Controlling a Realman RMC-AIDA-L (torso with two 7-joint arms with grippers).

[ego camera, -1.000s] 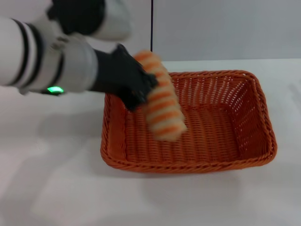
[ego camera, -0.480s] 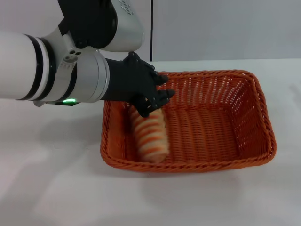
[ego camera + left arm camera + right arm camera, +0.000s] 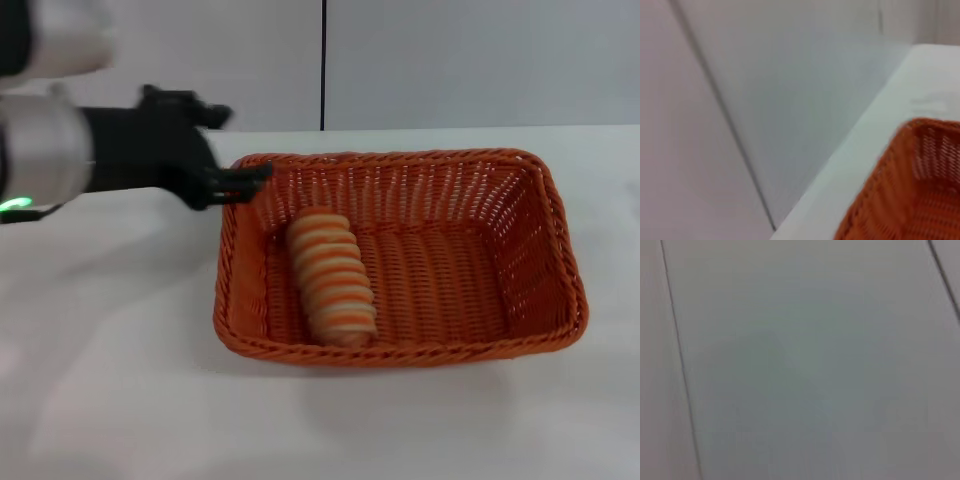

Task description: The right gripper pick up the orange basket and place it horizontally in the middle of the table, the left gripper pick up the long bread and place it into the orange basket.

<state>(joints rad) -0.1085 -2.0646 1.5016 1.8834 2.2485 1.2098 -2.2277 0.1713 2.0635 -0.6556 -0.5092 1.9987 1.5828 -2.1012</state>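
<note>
A: Status check. Where is the bread (image 3: 331, 277) found?

B: Bread is seen lying flat on the floor of the basket (image 3: 560, 250), toward its left end, one end close to the near rim. Nothing is touching it.

A: And the basket?

B: It is set on the table (image 3: 120, 400) with its long side running across the head view, roughly mid-table. Only a corner of its rim is caught in the left wrist view. Both placements are judged done.

A: Left gripper (image 3: 243, 180)?

B: It is held just outside the basket's far-left corner, above the table, empty. The fingers (image 3: 240, 173) are blurred, but they are about half open and still opening. No object is seen in them.

A: Right gripper?

B: It is not shown in the head view, and only a plain grey wall panel with seams is seen from its wrist camera. It is taken to be parked.

A: What is left?

B: Nothing on the objects, by this evidence. Only clearing the left arm from the work area is judged outstanding.
</note>
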